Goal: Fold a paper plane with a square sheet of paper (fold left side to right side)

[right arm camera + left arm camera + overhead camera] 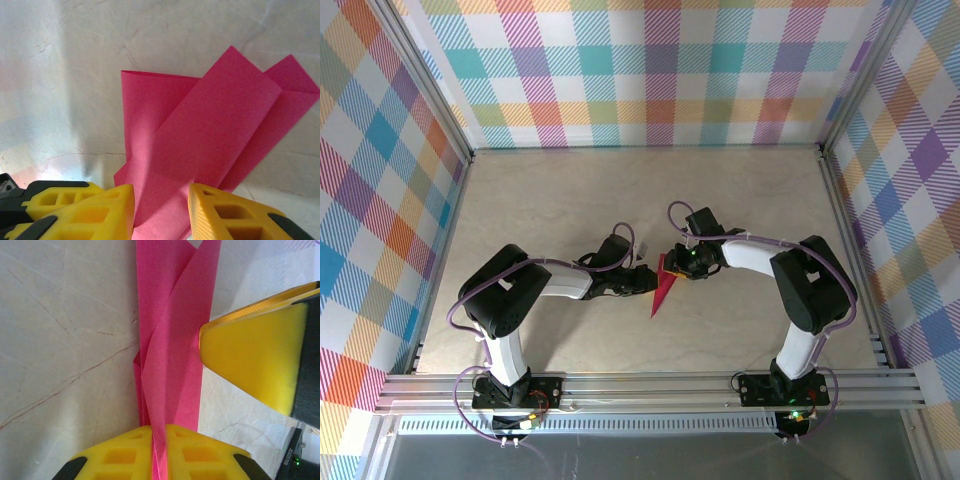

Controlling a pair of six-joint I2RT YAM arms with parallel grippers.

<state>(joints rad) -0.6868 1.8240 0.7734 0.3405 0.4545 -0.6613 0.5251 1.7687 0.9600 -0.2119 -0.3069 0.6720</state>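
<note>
The magenta-pink square sheet of paper is folded into a narrow, pointed paper plane (663, 283) that lies mid-table with its tip toward the near edge. My left gripper (642, 283) comes in from the left. In the left wrist view this gripper (159, 450) is shut on an upright fold of the plane (172, 340). My right gripper (678, 262) is at the plane's far end. In the right wrist view its yellow fingers (117, 210) stand apart, open, on either side of the layered flaps (200, 135). One right finger (260, 350) sits just right of the paper.
The pale marbled tabletop (620, 190) has free room all round the plane. Checked walls (640, 70) close in the back and both sides. An aluminium rail (650, 385) with the arm bases runs along the near edge.
</note>
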